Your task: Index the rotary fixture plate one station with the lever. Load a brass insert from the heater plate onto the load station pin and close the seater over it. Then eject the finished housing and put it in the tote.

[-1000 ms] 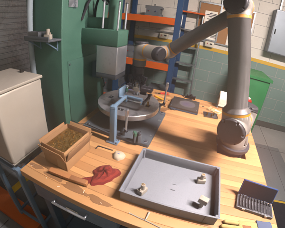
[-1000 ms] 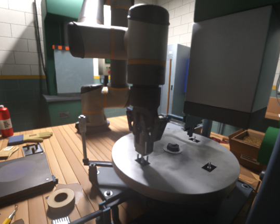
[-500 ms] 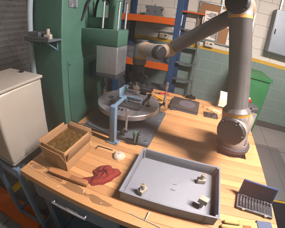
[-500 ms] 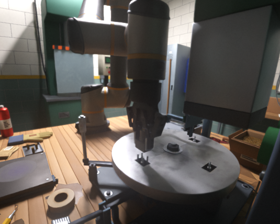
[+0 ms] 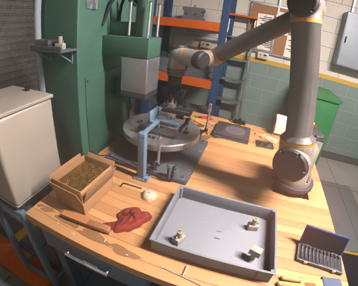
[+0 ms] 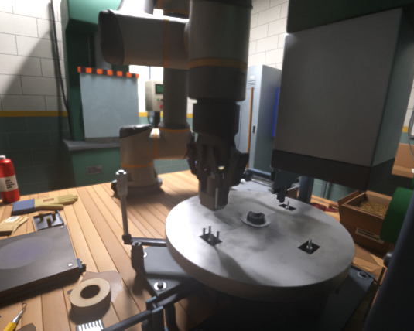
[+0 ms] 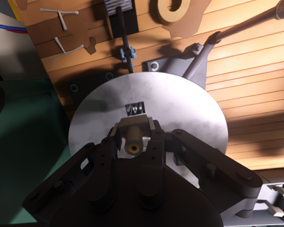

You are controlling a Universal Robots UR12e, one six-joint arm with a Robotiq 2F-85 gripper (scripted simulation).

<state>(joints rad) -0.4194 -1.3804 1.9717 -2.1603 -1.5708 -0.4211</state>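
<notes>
The finished housing [image 7: 133, 136], a beige block with a round boss and a brass-lined bore, is held in my closed gripper [image 6: 214, 199] a little above the rotary fixture plate [image 6: 259, 241], just over the empty station nest with its pins [image 6: 210, 236]. The index lever [image 6: 122, 207] stands upright at the plate's right edge. The blue seater arm [image 5: 151, 129] reaches over the plate's near side. The heater plate [image 5: 231, 131] lies on the bench to the right. The grey tote [image 5: 218, 231] sits at the bench's front with three housings in it.
The grey press head [image 6: 346, 96] hangs over the plate right beside my wrist, on the green machine column [image 5: 80, 77]. A cardboard box of inserts [image 5: 82, 177], a red rag [image 5: 130, 218], a tape roll [image 6: 89, 294] and a bit case [image 5: 322, 249] lie on the bench.
</notes>
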